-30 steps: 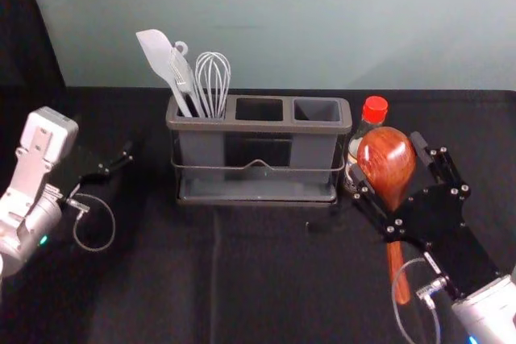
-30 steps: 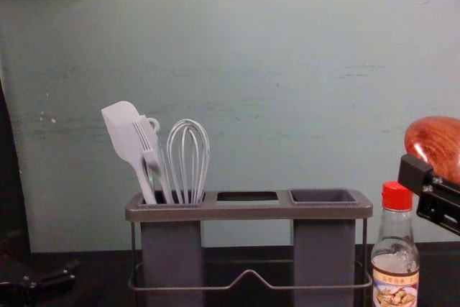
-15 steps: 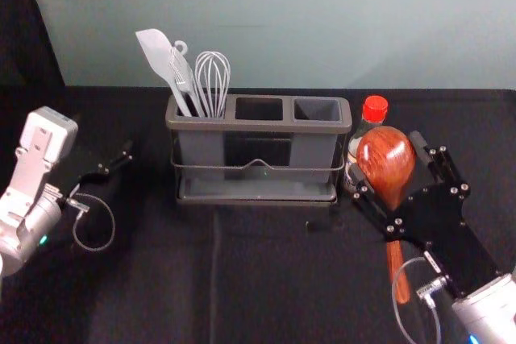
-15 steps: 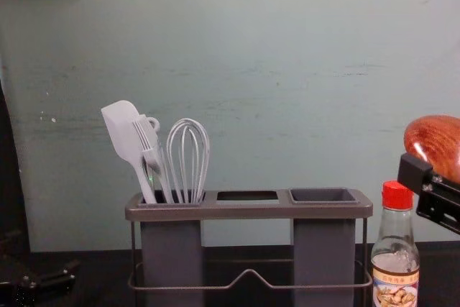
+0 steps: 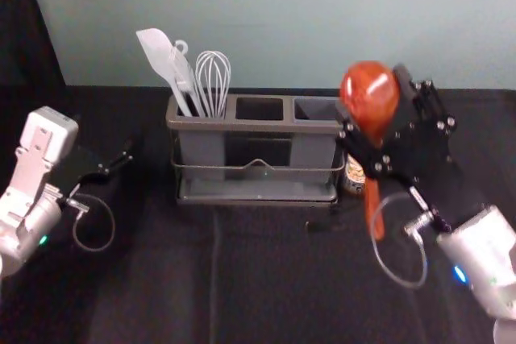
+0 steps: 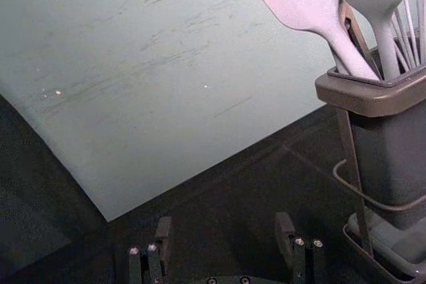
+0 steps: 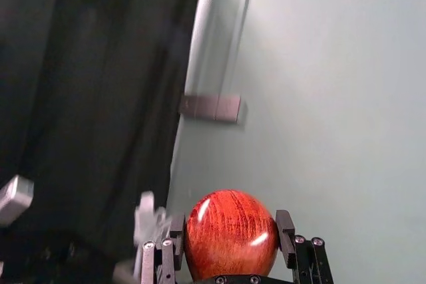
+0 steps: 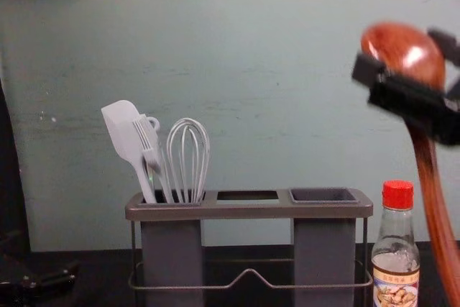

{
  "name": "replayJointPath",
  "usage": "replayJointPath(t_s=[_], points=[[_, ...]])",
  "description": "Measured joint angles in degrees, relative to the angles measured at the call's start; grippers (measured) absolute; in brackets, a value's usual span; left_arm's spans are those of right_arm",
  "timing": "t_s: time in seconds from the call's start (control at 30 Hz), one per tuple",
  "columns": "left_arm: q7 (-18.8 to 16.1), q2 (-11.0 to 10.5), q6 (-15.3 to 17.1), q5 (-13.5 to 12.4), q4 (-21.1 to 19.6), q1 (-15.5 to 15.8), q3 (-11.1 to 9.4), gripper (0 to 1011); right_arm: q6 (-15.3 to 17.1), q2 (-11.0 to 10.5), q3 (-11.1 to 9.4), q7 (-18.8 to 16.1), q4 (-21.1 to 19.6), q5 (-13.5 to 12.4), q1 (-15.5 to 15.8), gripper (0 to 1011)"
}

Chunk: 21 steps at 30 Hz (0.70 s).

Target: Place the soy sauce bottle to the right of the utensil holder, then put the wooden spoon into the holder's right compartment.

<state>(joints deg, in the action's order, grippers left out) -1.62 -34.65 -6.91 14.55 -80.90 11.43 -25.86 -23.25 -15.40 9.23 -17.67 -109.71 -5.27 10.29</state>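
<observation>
R. hand: closed on bowl of wooden spoon (image 8: 431, 199) by right hand (image 7: 231, 225), one finger each side; held above worktop (image 5: 145, 296), right of holder.
Spoon attitude: handle hung down, lower end slanted outward to the right; bowl grip presumably chosen so handle can be fed in first.
Bottle: soy sauce bottle (image 8: 394, 257) stood upright just right of utensil holder (image 8: 248, 211); 1st placement judged complete, bottle kept out of compt. openings.
Holder: rim approx. level; spatula (image 8: 126, 134) and whisk (image 8: 189, 156) stowed in left compt., so right compartment (image 8: 323, 195) is left free for spoon; no utensil seen in its mouth.
L. hand: left hand (image 6: 224, 225) parked left of holder, fingers apart, nothing gripped.
Edges: rear limit set by wall (image 8: 251, 34) behind holder; compt. rim to be cleared by handle tip.
Open room: ample above bottle and holder; high route advised, handle brought nearer vert. before lowering.
Risk: bottle cap or rim could be clipped if crossed low.
Handle/bottle gap: poss. small; depth not reliably judged, hand and spoon being blurred.
</observation>
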Motion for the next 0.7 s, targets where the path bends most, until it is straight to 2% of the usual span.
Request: replayJointPath(t_s=[0.13,0.27,0.3,0.5,0.53,0.57,0.7], points=[[0.0,0.0,0.0,0.0,0.0,0.0,0.0,1000,-4.5,0.9,0.8,-1.5,4.2,-2.4,-5.4,838],[0.0,0.0,0.0,0.0,0.0,0.0,0.0,1000,-9.2,2.3,1.4,-2.6,9.2,-2.8,-10.3,838],[0.0,0.0,0.0,0.0,0.0,0.0,0.0,1000,-9.2,2.3,1.4,-2.6,9.2,-2.8,-10.3,838],[0.0,0.0,0.0,0.0,0.0,0.0,0.0,1000,-16.0,4.7,2.0,-3.7,16.8,-2.6,-16.9,838],[0.0,0.0,0.0,0.0,0.0,0.0,0.0,1000,-17.7,5.3,2.1,-4.2,18.9,-2.9,-18.5,838],[0.0,0.0,0.0,0.0,0.0,0.0,0.0,1000,-17.7,5.3,2.1,-4.2,18.9,-2.9,-18.5,838],[0.0,0.0,0.0,0.0,0.0,0.0,0.0,1000,-21.1,6.7,2.6,-6.0,24.3,-4.7,-22.8,838]])
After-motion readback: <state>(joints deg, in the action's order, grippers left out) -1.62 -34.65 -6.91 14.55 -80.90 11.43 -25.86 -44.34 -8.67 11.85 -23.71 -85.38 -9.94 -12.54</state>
